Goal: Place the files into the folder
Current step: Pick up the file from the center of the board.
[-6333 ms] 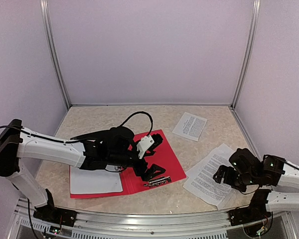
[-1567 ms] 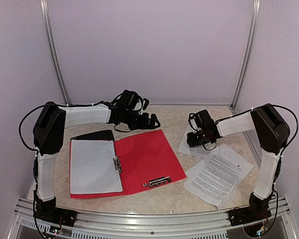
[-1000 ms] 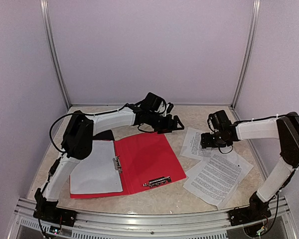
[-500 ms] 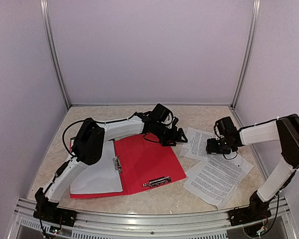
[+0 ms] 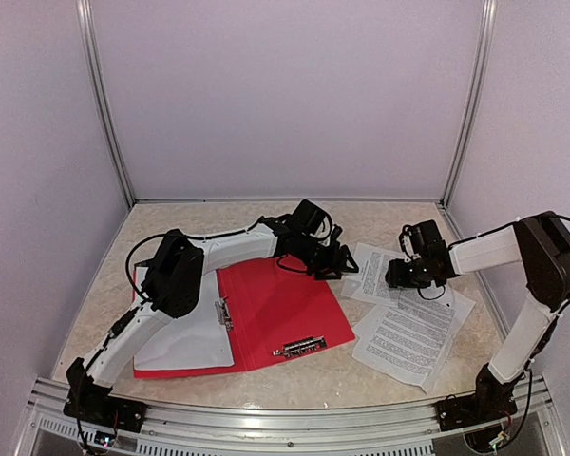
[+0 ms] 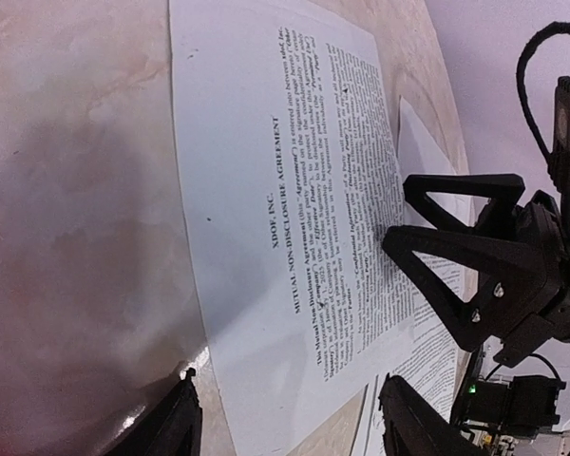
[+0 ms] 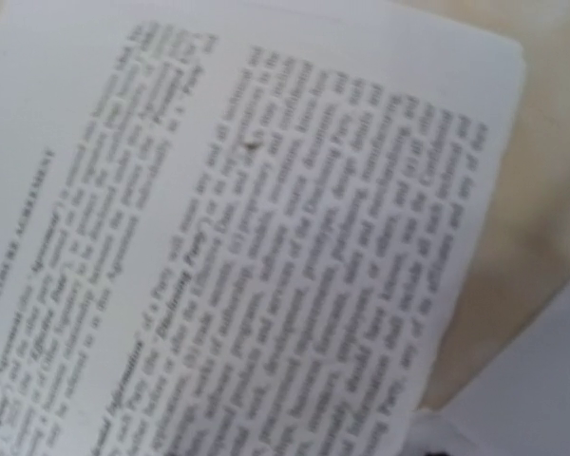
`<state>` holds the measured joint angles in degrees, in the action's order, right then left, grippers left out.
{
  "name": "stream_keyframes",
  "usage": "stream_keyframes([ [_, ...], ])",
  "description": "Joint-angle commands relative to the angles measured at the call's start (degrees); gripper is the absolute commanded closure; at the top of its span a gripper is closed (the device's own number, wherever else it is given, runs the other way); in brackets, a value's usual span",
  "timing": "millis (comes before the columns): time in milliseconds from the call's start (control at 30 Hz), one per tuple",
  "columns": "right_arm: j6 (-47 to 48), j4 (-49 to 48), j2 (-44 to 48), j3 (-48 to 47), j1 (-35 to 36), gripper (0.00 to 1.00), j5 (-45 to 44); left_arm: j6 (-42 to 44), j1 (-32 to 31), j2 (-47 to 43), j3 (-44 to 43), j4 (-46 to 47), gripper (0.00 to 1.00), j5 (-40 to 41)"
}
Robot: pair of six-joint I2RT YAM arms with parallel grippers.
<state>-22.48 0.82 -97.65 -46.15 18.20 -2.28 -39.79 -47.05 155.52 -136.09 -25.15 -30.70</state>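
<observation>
The red folder lies open at the middle left, a blank white sheet on its left flap. One printed file lies just right of the folder. My left gripper is open at that sheet's left edge, one finger on each side of it. Over the sheet's right part, my right gripper hovers low with its fingers apart; its own camera shows mostly print. More printed files lie stacked at the front right.
Two metal clips sit on the folder. Pale booth walls and metal posts close in the table on three sides. The left arm stretches across the folder's back edge.
My left gripper has swung right and toward the back, to the printed sheet's edge. The right gripper has come in over the same sheet. Both pairs of jaws have narrowed somewhat.
</observation>
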Motion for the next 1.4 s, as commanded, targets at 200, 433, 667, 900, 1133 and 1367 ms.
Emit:
stream_keyframes([
  [200, -4.23, -5.24, -0.51, 5.57, 0.58, 0.52, 7.21, -7.44, -0.5, 5.72, 1.85, 3.87, 0.45, -5.91],
  [433, -6.0, -6.19, -0.33, 5.98, 1.01, 0.57, 7.29, -8.31, -0.24, 4.23, 5.29, 8.02, 0.49, -6.96],
  [667, -8.22, -6.52, 2.35, 6.08, 0.98, 0.57, 6.37, -7.96, -0.23, 3.29, 7.45, 9.26, 0.5, -7.48],
  [900, -9.09, -6.62, 2.77, 5.72, 0.99, 0.67, 6.25, -7.39, -0.41, 0.98, 12.08, 11.5, 0.56, -7.14],
  [1133, -9.14, -5.88, 4.2, 5.34, 0.97, 0.75, 5.37, -5.69, -0.5, 0.25, 12.64, 10.92, 0.71, -6.07],
  [1367, -7.32, -3.25, 4.82, 3.9, 0.99, 0.75, 3.55, -3.99, -0.02, -1.88, 14.01, 9.84, 0.84, -4.94],
])
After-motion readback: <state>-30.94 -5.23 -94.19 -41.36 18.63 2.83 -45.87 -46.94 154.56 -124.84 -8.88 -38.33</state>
